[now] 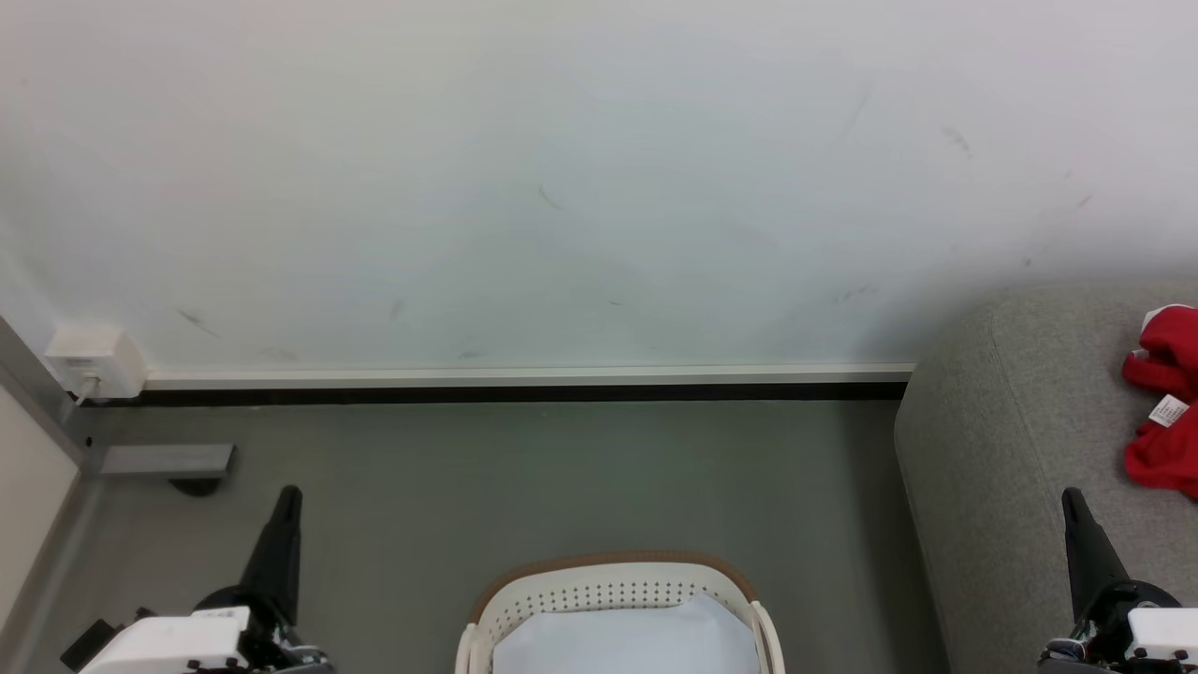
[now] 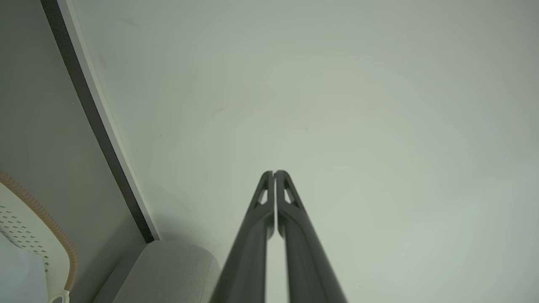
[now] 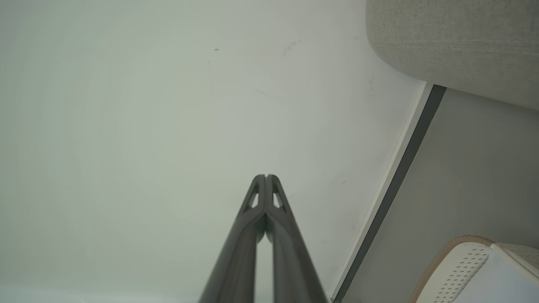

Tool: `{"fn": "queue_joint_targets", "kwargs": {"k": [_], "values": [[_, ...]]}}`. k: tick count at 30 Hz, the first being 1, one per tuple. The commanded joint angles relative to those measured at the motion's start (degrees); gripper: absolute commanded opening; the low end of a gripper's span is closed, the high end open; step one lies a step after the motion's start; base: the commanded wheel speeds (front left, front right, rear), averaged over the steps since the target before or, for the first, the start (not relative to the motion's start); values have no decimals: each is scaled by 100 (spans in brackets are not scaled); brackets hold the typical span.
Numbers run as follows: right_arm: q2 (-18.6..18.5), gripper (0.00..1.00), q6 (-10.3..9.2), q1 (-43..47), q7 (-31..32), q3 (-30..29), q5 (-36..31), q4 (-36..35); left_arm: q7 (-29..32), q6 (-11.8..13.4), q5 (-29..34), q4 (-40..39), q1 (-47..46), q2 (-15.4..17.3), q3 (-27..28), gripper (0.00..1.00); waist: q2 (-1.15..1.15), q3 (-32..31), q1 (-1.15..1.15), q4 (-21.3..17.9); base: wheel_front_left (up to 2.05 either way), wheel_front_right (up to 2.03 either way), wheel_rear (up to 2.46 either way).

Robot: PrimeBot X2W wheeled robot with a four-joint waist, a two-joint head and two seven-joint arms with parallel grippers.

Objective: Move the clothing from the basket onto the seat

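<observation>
Red clothing (image 1: 1165, 412) with a small white tag lies crumpled on the grey seat (image 1: 1011, 449) at the right edge of the head view. The cream basket (image 1: 613, 582) with its brown rim stands on the floor at bottom centre; a pale bluish-white sheet (image 1: 627, 641) lies in it, with no red garment visible there. My left gripper (image 1: 288, 494) points up at the lower left, fingers together and empty (image 2: 274, 172). My right gripper (image 1: 1071, 496) rises at the lower right beside the seat's front, also shut and empty (image 3: 265, 176).
A white wall (image 1: 599, 168) with a dark-based skirting board (image 1: 524, 384) runs behind the basket. A white socket box (image 1: 94, 360) and a grey bracket (image 1: 167, 461) sit at the left corner. Grey floor (image 1: 562, 468) lies between wall and basket.
</observation>
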Motion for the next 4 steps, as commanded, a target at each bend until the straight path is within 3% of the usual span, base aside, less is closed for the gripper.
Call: {"fn": "queue_joint_targets", "kwargs": {"k": [1, 4], "values": [[-52, 0, -12, -34, -30, 4, 49, -29, 24, -14, -79, -13, -37, 12, 18, 0, 0, 0, 0, 0, 0, 0, 0], [-56, 0, -12, -33, -32, 10, 54, -28, 24, -14, -79, -13, -37, 12, 18, 0, 0, 0, 0, 0, 0, 0, 0]]}}
